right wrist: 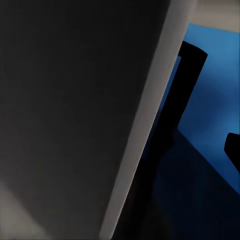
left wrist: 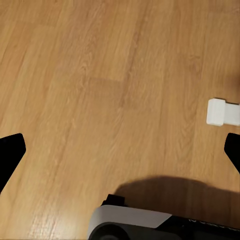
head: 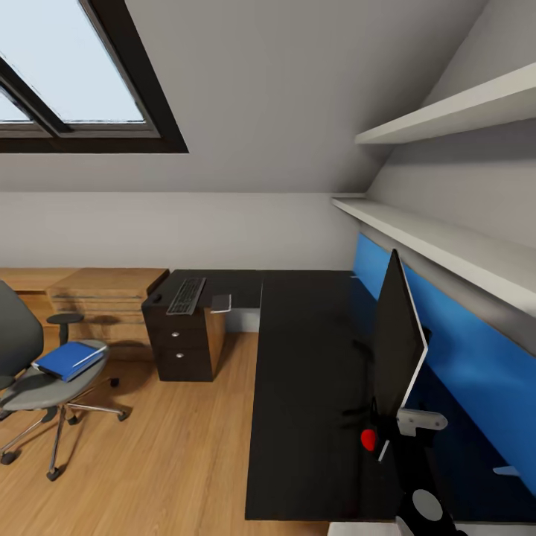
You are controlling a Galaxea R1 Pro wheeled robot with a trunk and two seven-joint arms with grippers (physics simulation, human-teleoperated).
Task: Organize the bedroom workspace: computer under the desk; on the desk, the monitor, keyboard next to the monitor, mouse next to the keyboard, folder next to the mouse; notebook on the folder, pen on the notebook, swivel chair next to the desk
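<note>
Head view: the monitor [head: 398, 350] stands edge-on at right of the frame on the black bench [head: 305, 387], with the right gripper [head: 387, 439] tucked at its lower edge by the red dot. Can't tell if the fingers are pinching the screen or just beside it. The keyboard [head: 186, 295] sits way back at centre-left on the bench's far arm. The blue folder [head: 71, 359] is on the swivel chair [head: 45, 372], lower left

Left wrist view: just wood floor [left wrist: 100, 90] and a white bench foot [left wrist: 222, 112] at right. Its dark fingers [left wrist: 11, 150] are spread wide, holding nothing

Right wrist view: the monitor's pale edge runs diagonally, blue wall panel [right wrist: 215, 75] behind

I'd say the job now is settling the monitor: keep it upright, off the blue panel and away from the bench's front edge. Plenty of bare top to its left for the keyboard
</note>
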